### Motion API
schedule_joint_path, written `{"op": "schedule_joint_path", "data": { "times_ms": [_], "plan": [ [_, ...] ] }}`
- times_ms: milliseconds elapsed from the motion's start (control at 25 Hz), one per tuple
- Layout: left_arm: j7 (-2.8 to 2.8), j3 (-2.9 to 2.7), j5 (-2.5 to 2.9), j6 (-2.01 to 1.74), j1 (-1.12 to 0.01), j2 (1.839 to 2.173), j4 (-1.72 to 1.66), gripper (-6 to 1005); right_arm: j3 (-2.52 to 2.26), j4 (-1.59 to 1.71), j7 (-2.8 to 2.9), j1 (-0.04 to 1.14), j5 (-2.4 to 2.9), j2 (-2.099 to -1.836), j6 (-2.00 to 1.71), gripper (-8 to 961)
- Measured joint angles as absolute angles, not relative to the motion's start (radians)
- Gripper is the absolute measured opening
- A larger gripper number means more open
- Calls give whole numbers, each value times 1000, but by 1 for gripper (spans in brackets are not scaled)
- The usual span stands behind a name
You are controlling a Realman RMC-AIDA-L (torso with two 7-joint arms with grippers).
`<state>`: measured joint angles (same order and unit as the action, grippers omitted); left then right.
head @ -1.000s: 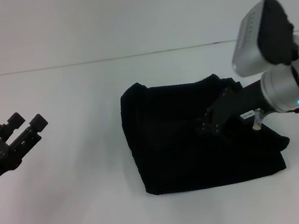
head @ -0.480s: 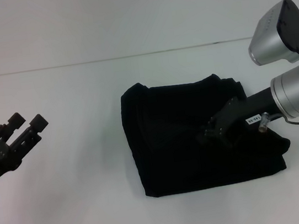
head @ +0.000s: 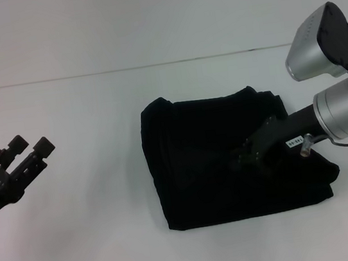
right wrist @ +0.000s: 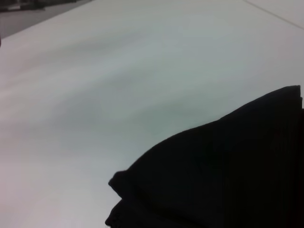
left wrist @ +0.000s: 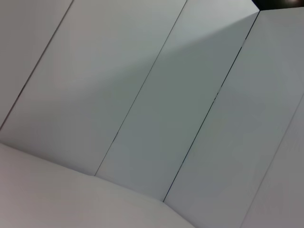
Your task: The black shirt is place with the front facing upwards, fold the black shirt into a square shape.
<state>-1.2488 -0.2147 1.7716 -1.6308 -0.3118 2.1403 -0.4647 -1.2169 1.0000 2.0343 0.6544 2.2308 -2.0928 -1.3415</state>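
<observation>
The black shirt (head: 194, 160) lies folded into a rough square bundle on the white table (head: 87, 110), right of the middle in the head view. No lettering shows on it. My right gripper (head: 247, 154) reaches in from the right and sits low over the bundle's right half, black against black cloth. In the right wrist view a folded edge and corner of the black shirt (right wrist: 228, 175) lie on the table. My left gripper (head: 31, 145) hovers far to the left, open, with nothing between its fingers.
The table's back edge meets a pale wall (head: 145, 17). The left wrist view shows grey wall panels (left wrist: 156, 109) with dark seams. The right arm's silver wrist housing (head: 323, 38) rises above the table's right side.
The right arm has drawn back to the right and its gripper sits slightly lower on the bundle. The left gripper has barely moved. The shirt keeps its shape.
</observation>
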Motion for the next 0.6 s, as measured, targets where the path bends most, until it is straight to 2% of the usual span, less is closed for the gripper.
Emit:
{"op": "schedule_joint_path", "data": {
  "times_ms": [600],
  "plan": [
    [-1247,-215,1773,-1640,-310,2142,-465,847,-1211,997,2037,678,2233,-2090,-1352,169]
  ]
}}
